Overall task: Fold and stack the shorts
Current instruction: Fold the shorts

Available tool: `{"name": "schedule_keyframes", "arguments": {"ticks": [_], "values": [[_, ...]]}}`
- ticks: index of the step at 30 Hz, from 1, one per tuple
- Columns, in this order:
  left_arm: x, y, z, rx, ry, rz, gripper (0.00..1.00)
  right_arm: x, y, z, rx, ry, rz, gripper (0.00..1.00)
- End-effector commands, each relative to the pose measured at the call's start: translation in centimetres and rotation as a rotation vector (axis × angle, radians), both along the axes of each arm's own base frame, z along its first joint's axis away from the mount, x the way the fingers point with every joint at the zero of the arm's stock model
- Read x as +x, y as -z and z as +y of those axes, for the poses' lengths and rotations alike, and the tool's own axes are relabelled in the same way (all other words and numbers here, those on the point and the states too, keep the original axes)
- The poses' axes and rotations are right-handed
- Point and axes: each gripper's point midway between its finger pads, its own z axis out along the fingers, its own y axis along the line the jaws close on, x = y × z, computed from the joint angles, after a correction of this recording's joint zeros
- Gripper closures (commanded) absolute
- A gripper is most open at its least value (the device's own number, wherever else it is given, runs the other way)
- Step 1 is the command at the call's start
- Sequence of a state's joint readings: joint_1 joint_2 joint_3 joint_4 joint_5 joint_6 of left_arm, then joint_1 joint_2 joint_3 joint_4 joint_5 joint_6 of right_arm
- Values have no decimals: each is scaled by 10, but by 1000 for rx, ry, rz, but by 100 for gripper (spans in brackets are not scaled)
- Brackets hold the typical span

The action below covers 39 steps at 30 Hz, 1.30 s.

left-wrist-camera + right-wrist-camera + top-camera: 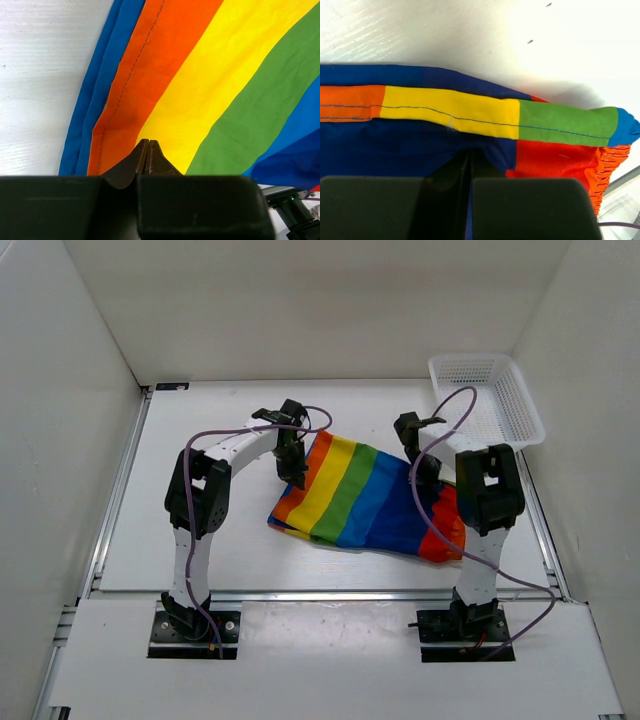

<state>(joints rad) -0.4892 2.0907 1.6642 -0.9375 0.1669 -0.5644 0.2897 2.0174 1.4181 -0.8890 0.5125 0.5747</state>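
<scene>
The white table carries the shorts at its middle, between the arms. The right arm covers only a little of their red end. They lie in broad orange, yellow, green, blue and red stripes. A mesh basket stands far right. The right gripper is clamped on a blue fold that buries its tips. The left gripper is closed at the orange-yellow border; whether it pinches cloth cannot be told.

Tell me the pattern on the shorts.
Broad rainbow stripes: orange, yellow, green, blue and red. The shorts show best in the top external view.
</scene>
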Motion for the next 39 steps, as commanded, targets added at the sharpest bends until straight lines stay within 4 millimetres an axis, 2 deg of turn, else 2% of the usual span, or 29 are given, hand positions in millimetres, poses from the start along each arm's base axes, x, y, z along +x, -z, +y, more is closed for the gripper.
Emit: {"name": "schedule_keyframes", "arguments": {"ticks": [1,2,5,7,8,9,11,12,14,15,16,18,19,22,26,28,29,32,33,34,35,36,37,39], "values": [[7,-34,-3,-30,10,-75,90,13,-47,-5,2,26,-128,100],[9,-37,-4,-35,10,-84,90,12,-64,-4,24,18,-166,100],[17,-48,-8,-52,10,-115,90,6,-95,-9,37,16,-220,99],[21,-50,-11,-54,10,-120,90,-2,-104,-8,60,-9,-222,97],[30,-56,-15,-64,18,-145,90,-7,-101,-13,56,2,-212,97],[28,-47,-21,-64,31,-120,90,-12,-96,-15,49,-6,-191,97],[39,-41,-30,-77,36,-111,90,-21,-91,-24,26,8,-171,97],[40,-37,-37,-77,48,-109,90,-30,-82,-26,19,17,-141,97],[46,-27,-41,-69,48,-96,90,-28,-65,-32,-2,32,-123,97],[42,-9,-40,-56,51,-48,90,-29,-57,-39,-23,55,-111,97],[42,-7,-43,-65,54,-41,90,-27,-44,-47,-43,74,-69,99],[37,-1,-40,-55,54,-22,90,-23,-26,-49,-57,74,-12,99],[36,-3,-39,-56,54,-23,90,-15,-27,-49,-64,75,-23,99],[34,-6,-31,-25,45,-38,90,-6,-20,-45,-49,53,-4,99],[28,5,-20,2,32,-16,90,-1,-21,-41,-28,17,8,99],[26,15,-8,15,10,9,90,1,-19,-37,-21,-2,14,99],[25,13,-8,9,0,4,90,1,-19,-33,-21,-12,14,99],[16,15,10,24,-37,17,90,4,-19,-14,5,-66,25,99],[16,15,17,30,-50,9,90,12,-25,1,10,-111,1,99],[2,24,31,64,-62,43,90,10,-25,8,6,-132,16,99],[0,16,38,83,-70,10,90,9,-23,16,2,-154,30,99],[-3,17,46,93,-83,5,90,10,-23,33,3,-199,26,99],[-18,26,62,115,-101,50,90,13,-27,40,-7,-219,17,99],[-23,18,74,113,-126,23,90,12,-21,62,4,-269,35,99]]}}
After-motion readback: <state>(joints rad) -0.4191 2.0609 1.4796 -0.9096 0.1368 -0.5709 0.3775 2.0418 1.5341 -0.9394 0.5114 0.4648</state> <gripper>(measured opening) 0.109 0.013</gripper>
